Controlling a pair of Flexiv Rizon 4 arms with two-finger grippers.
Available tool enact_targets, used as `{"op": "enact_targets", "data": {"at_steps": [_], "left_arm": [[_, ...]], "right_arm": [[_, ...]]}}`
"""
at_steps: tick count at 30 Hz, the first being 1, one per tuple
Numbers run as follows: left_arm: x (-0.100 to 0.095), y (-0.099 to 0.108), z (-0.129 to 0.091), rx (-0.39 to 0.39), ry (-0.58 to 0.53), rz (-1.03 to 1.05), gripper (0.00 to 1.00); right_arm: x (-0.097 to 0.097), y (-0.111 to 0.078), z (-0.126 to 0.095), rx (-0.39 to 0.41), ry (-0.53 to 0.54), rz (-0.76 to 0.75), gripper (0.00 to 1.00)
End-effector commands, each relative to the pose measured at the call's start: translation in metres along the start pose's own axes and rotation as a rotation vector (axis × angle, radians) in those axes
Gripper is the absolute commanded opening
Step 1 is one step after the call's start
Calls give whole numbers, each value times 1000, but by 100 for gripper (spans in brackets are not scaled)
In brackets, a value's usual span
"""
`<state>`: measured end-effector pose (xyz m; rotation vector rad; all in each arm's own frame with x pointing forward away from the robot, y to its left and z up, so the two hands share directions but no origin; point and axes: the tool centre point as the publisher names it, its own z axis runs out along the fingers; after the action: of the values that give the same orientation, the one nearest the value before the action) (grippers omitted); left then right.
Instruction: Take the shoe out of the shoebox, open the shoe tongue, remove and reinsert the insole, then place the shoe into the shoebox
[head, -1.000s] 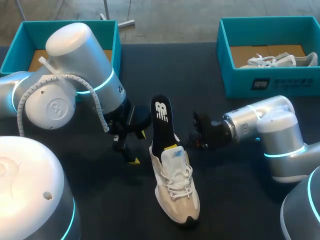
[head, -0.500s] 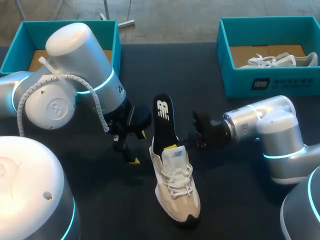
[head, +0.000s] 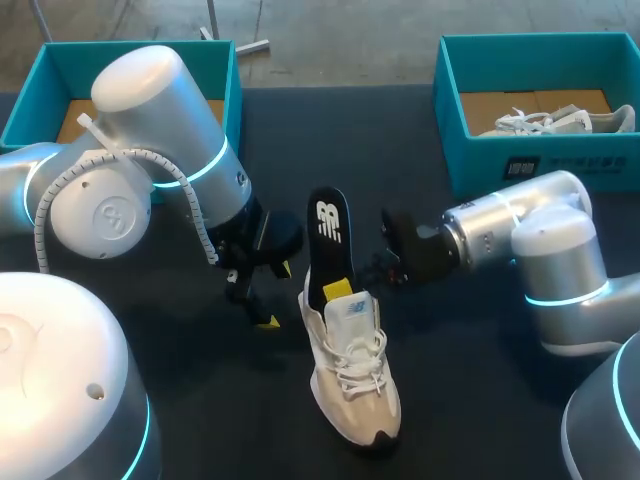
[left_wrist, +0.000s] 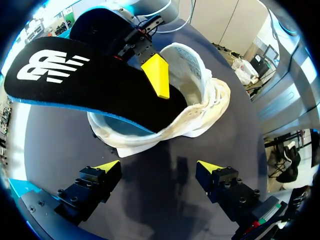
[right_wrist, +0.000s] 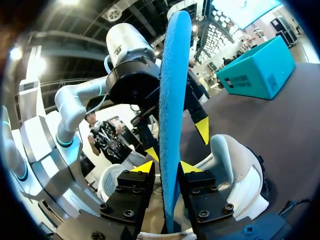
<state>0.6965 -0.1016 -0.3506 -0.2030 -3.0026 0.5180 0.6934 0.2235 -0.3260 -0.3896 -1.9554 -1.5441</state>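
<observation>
Even overhead light puts soft glare on the left arm (head: 150, 95) and faint shadow beside the shoe (head: 352, 370).

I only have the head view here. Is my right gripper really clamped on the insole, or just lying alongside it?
Observer: Neither, it is part open around it. In the right wrist view the right gripper has one yellow tip on each side of the insole, which stands edge-on between them.
Operator: Is the insole clear of the shoe?
Observer: No. The left wrist view shows its lower end down inside the opening of the shoe, with most of its length sticking out.
Operator: Is the left gripper holding anything?
Observer: Nothing. The left gripper is open with nothing between its fingers. The shoe lies ahead of it, untouched.
</observation>
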Motion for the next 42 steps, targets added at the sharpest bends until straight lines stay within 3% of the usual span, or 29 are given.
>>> {"op": "enact_targets", "data": {"at_steps": [1,6,8,15,30,38,39,40,42], "left_arm": [[1,0,0,-2,-1,0,100],[1,0,0,-2,-1,0,100],[1,0,0,-2,-1,0,100],[1,0,0,-2,-1,0,100],[1,0,0,-2,-1,0,100],[1,0,0,-2,-1,0,100],[1,0,0,-2,-1,0,100],[1,0,0,-2,-1,0,100],[1,0,0,-2,-1,0,100]], "right_arm": [[2,7,-1,11,-9,-4,29],[-1,14,-2,13,-12,-11,20],[-4,15,-2,6,-10,-8,0],[-11,9,-2,-1,5,30,0],[-7,-23,4,-26,8,113,0],[-4,-26,9,-29,-2,126,0],[-3,-25,9,-31,-4,122,20],[-3,-24,9,-32,-6,117,32],[-2,-21,9,-34,-12,105,36]]}}
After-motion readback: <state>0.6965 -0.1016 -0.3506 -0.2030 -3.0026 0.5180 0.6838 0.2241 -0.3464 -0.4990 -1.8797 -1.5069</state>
